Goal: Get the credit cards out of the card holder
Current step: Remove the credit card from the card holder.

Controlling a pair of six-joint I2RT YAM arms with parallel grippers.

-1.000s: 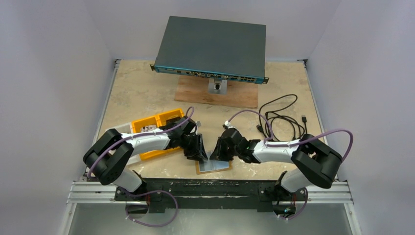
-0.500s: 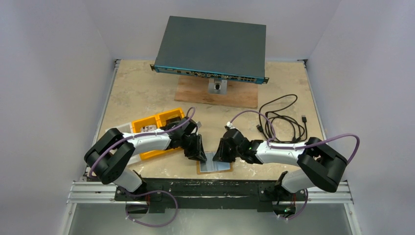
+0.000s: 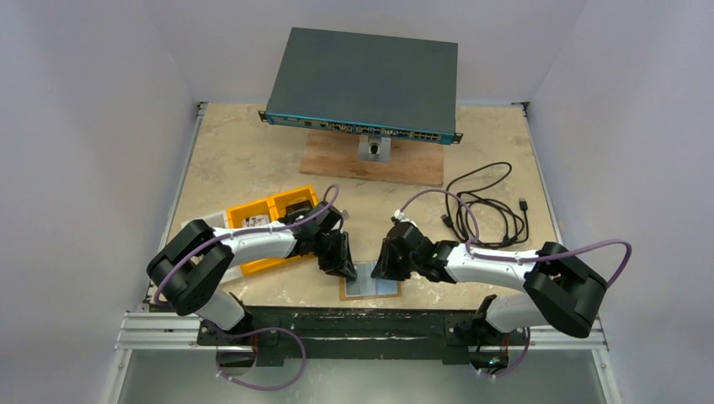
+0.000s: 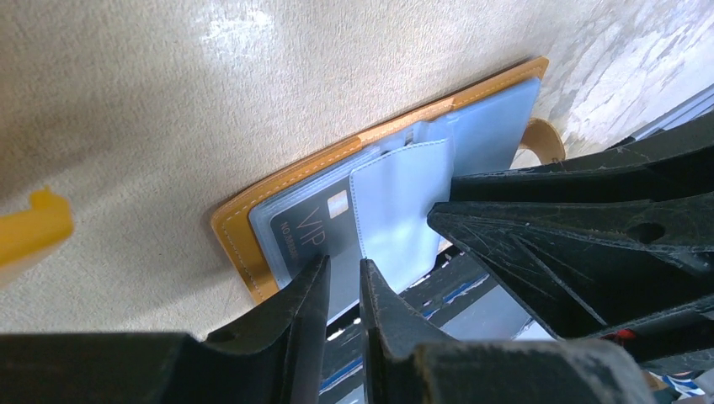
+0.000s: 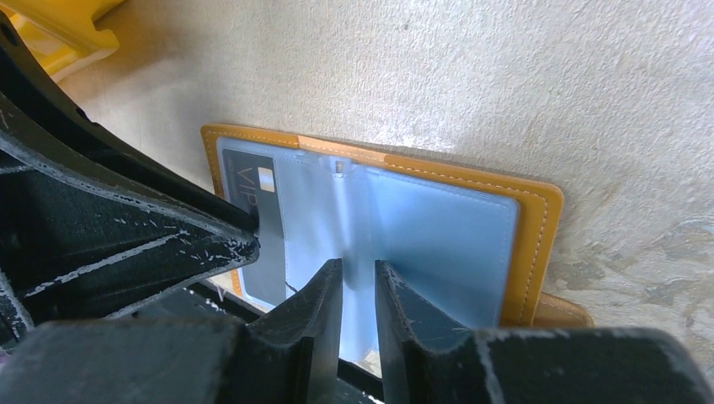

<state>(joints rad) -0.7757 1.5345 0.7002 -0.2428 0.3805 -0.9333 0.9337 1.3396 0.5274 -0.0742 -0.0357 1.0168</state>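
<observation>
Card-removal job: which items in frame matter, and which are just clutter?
Job:
- card holder, lying open
- VIP card, in a sleeve
- left hand and right hand, both at the holder

Lying about:
- yellow tray
- network switch
- wooden board beneath it
- black cable

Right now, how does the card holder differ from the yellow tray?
The card holder is a flat tan wallet lying open, clear sleeves up; the yellow tray is a bigger plastic box with compartments. The card holder lies at the near edge of the table; the tray sits farther back and left. Both rest on it.
</observation>
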